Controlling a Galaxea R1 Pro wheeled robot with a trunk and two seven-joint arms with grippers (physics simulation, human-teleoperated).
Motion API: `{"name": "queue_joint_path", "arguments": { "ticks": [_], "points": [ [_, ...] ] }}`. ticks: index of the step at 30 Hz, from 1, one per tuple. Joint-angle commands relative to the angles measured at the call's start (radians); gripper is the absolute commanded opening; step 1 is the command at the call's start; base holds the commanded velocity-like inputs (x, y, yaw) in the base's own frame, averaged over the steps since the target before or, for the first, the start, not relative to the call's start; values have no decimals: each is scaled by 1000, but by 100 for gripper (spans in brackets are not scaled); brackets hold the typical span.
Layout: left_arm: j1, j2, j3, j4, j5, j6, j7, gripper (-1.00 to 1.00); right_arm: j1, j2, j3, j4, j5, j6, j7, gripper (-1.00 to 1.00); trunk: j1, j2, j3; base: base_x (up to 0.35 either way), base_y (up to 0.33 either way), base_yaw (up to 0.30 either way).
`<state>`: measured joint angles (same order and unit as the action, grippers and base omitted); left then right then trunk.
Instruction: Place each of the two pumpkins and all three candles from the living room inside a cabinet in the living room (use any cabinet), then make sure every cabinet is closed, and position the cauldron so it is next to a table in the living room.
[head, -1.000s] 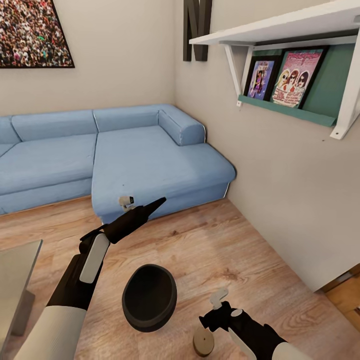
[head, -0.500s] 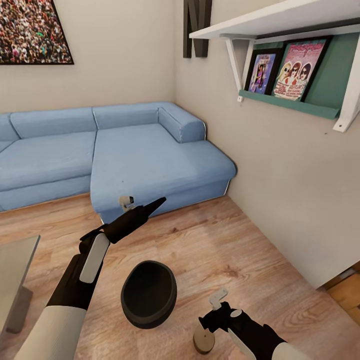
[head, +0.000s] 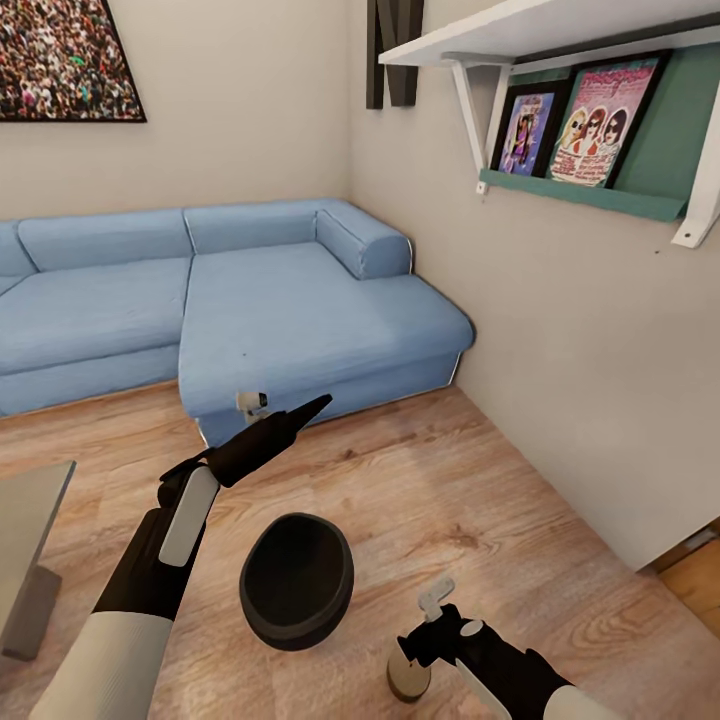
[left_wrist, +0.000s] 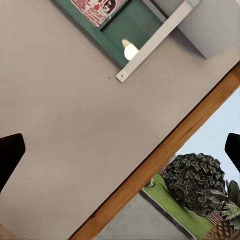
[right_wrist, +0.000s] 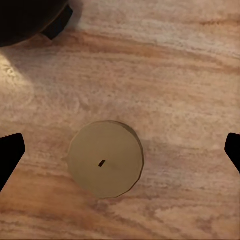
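While the glass table (head: 30, 500) edges the far left, the left gripper (head: 290, 418) points toward the right-hand wall, jaws spread, empty. Centre: black cauldron (head: 296, 580) on wood floor (head: 420, 490). Right: candle (right_wrist: 105, 159), upright, wick up, directly under the right gripper (right_wrist: 120, 150), jaws wide, empty. Right arm nearer; straight descent looks suited. Cauldron stands near, probably not obstructing.

The black-and-white left arm was held forward and up, its slim black left pincer (head: 290, 420) raised with fingertips spread wide in the left wrist view, while the right arm stayed low, its black right pincer (head: 425, 640) pointing downward, fingers likewise parted.
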<state>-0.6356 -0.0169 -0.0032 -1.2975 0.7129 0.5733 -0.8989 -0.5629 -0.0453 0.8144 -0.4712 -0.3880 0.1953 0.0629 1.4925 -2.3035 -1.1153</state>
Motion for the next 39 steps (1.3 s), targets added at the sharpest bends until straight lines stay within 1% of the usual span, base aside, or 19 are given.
{"name": "queue_joint_path", "arguments": {
  "ticks": [1,4,8,13,28,36,39],
  "points": [
    [0,0,0,0,0,0,0,100,0,0,0,0,10,0,0,100,4,-7,-3,0,0,0],
    [0,0,0,1,0,0,0,100,0,2,0,1,34,-2,0,100,15,-28,-13,0,0,0],
    [0,0,0,1,0,0,0,100,0,3,0,2,50,-14,0,100,31,-56,-25,0,0,0],
    [0,0,-1,1,0,0,0,100,0,2,0,2,53,-27,0,100,50,-91,-41,0,0,0],
    [0,0,-1,1,0,0,0,100,0,4,0,2,52,-28,0,100,107,-196,-88,0,0,0],
    [0,0,-1,2,0,0,0,100,0,4,0,2,52,-28,0,100,111,-198,-119,0,0,0],
    [-1,0,0,3,0,-1,0,100,0,4,0,2,52,-28,0,100,111,-198,-119,0,0,0]
  ]
}}
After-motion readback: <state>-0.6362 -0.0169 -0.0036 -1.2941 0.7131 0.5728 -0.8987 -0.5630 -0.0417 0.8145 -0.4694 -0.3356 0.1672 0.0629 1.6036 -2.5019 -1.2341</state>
